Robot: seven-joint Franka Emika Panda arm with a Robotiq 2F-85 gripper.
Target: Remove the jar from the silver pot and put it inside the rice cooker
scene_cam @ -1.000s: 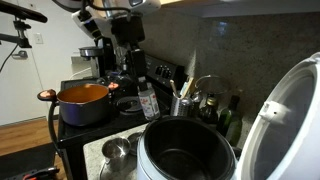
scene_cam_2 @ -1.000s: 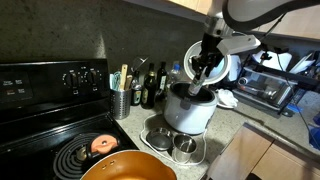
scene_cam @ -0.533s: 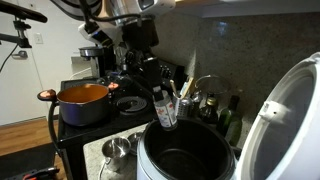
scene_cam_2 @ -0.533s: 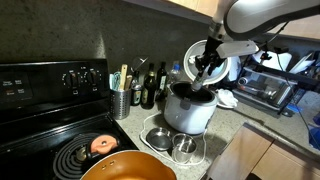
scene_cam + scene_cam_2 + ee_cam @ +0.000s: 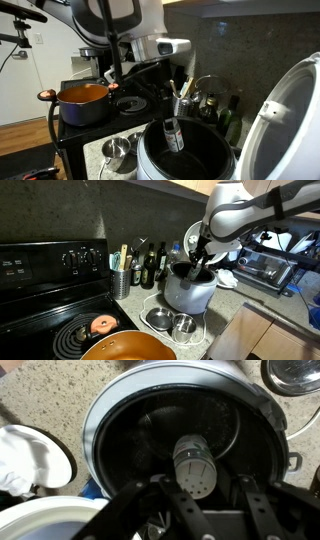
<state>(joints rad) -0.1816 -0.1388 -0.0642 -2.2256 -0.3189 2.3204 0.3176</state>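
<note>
My gripper (image 5: 200, 498) is shut on the jar (image 5: 194, 464), a small clear jar with a whitish perforated lid. It hangs upright in the mouth of the rice cooker (image 5: 110, 405), over its dark inner bowl. In both exterior views the gripper (image 5: 165, 112) (image 5: 198, 264) reaches down onto the cooker (image 5: 150, 150) (image 5: 188, 292), and the jar (image 5: 173, 136) is partly below the rim. The cooker's big white lid (image 5: 292, 120) stands open. The silver pot (image 5: 118, 152) (image 5: 184, 328) sits on the counter next to the cooker and also shows in the wrist view (image 5: 296, 372).
An orange pot (image 5: 85, 100) (image 5: 125, 348) stands on the black stove. Dark bottles (image 5: 215, 112) (image 5: 152, 270) and a utensil holder (image 5: 120, 278) line the back wall. A toaster oven (image 5: 270, 270) is beyond the cooker. A white object (image 5: 28, 455) lies beside the cooker.
My gripper has carried the jar a little sideways over the rice cooker and lowered it into the bowl's mouth.
</note>
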